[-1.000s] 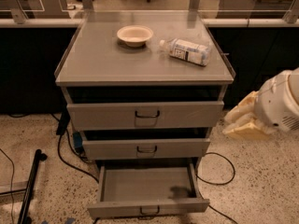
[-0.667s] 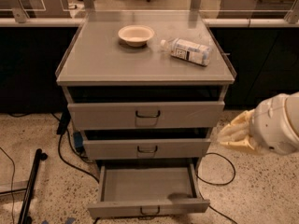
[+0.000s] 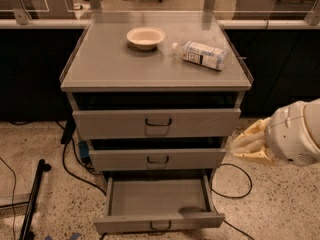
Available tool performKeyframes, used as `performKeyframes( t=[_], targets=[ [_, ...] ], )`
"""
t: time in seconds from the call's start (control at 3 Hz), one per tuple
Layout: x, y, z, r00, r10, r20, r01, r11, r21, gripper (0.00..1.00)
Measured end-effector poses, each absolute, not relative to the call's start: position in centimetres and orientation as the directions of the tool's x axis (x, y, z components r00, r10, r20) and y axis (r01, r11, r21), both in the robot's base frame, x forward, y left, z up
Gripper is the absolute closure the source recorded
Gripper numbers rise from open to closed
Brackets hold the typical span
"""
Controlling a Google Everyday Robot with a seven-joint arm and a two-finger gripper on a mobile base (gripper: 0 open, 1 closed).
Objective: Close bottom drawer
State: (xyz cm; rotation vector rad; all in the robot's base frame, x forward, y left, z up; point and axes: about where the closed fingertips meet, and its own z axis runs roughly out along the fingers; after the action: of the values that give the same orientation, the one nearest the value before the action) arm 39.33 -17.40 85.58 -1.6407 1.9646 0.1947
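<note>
The bottom drawer [image 3: 159,221] of a grey metal cabinet [image 3: 156,66] is pulled out, showing its empty inside. Its narrow front panel has a small dark wire handle at centre, near the lower edge of the view. The middle drawer [image 3: 157,159] and top drawer [image 3: 156,122] above it stand slightly out. My gripper [image 3: 246,145], cream-coloured, hangs at the right of the cabinet at the height of the middle drawer, pointing left toward the cabinet's right side. It touches nothing and holds nothing that I can see.
A shallow bowl [image 3: 145,37] and a plastic bottle [image 3: 200,55] lying on its side rest on the cabinet top. Black cables [image 3: 75,166] run over the speckled floor left and right of the cabinet. A dark pole [image 3: 33,200] leans at the lower left.
My arm and gripper have moved down, from level with the top drawer to level with the middle drawer. The drawers have not moved.
</note>
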Motion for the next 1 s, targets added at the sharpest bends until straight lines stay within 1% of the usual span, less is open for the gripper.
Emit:
performKeyframes(
  t=[0.33,0.67,1.0],
  targets=[
    [39.3,-17.4,85.6,-0.088,-0.859,-0.505,-0.941,0.238,-0.241,0.32],
    [38.8,-17.6,82.7,-0.082,-0.855,-0.512,-0.942,0.234,-0.24,0.02],
    [38.2,-17.4,77.7,-0.046,-0.846,-0.531,-0.945,0.209,-0.251,0.0]
  ],
)
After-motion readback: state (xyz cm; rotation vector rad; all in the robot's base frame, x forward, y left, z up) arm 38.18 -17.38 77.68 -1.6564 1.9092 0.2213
